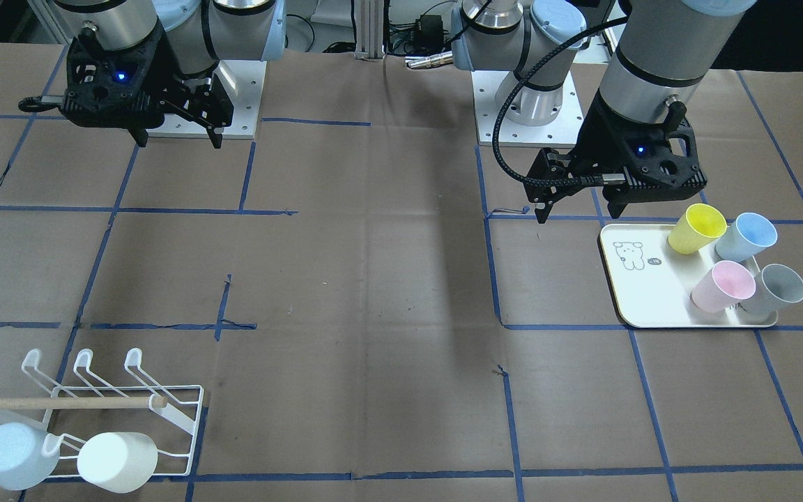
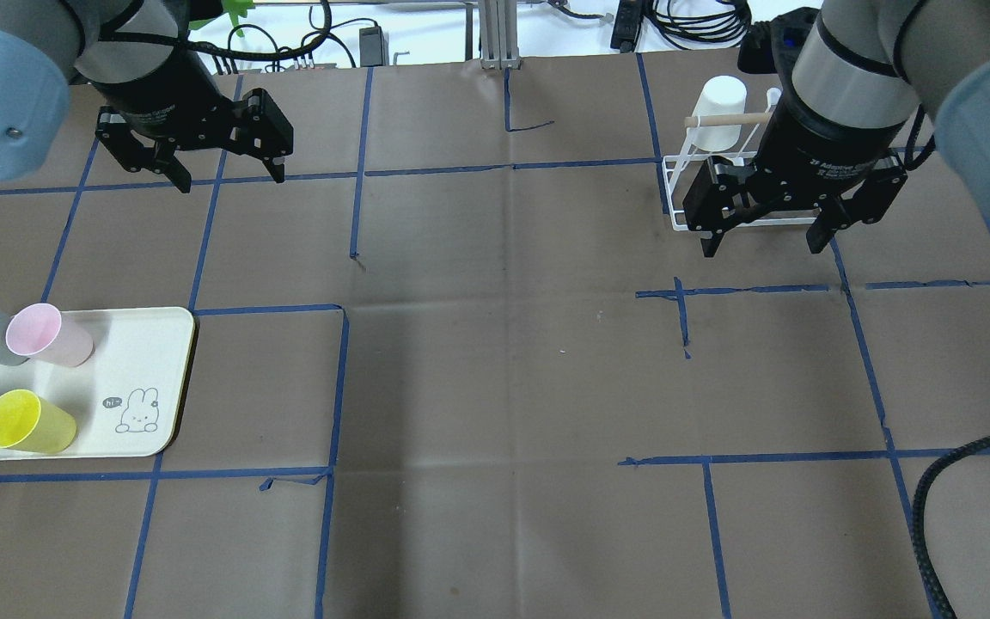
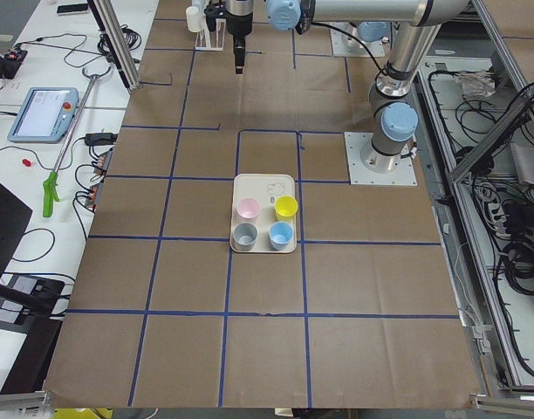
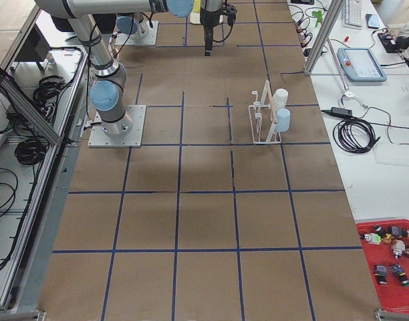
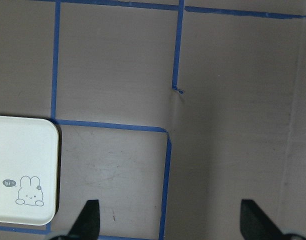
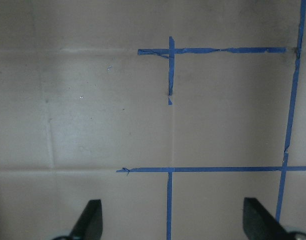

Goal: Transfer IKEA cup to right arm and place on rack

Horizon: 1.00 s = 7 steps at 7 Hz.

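Right up front, by the operators' edge on the table's right half: white wire rack (image 1: 175, 418), light wooden dowel (image 1: 60, 402) laid across it. Hanging sideways on the near prongs, pale blue cup (image 1: 14, 454) and white cup (image 1: 119, 460), side by side. Three more loop-tipped prongs rising behind the dowel.

Over on the left half, about midway between the operators' edge and the robot's edge: cream tray (image 1: 652, 307) with a little bunny drawing (image 1: 629, 255). Four cups upright on it, mouths up, bunched in a square toward the table's left end. Pink cup (image 1: 722, 287) and grey cup (image 1: 781, 289) on the operators' side, yellow cup (image 1: 696, 230) and blue cup (image 1: 746, 237) behind them. All four standing free of both grippers.

Further in now: left gripper (image 2: 229, 179) hanging high over the brown paper (image 1: 373, 279) on the table-middle side of the tray. Fingers spread wide, holding nothing, thick braided black cable (image 1: 513, 118) looping from the wrist.

Across the table, right gripper (image 1: 180, 143) on the right arm (image 1: 116, 21), also raised well clear of the tabletop, fingers likewise wide apart and empty.

Farthest back, along the robot's edge: mounting plate of the right arm (image 1: 242, 97) and mounting plate of the left arm (image 1: 495, 129).
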Motion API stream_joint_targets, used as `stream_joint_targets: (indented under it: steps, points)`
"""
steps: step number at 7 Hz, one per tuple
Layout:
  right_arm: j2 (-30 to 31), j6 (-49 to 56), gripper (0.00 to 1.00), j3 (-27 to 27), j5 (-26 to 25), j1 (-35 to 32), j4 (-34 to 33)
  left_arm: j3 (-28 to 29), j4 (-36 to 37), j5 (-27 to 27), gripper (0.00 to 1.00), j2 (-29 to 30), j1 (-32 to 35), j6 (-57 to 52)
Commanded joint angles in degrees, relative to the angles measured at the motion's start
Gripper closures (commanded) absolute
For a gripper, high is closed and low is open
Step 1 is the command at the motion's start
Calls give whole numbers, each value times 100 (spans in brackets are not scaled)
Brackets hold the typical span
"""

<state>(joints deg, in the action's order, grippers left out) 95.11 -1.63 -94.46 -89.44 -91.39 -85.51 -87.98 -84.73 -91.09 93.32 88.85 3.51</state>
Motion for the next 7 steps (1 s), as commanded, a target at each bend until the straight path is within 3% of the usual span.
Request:
stream_joint_targets:
  steps: [1, 7]
  points:
    - [113, -4, 0, -239, 6, -1, -27, 0, 0, 3, 1, 2, 0, 9]
    - [140, -4, 0, -187, -3, 8, -36, 0, 0, 3, 1, 10, 0, 9]
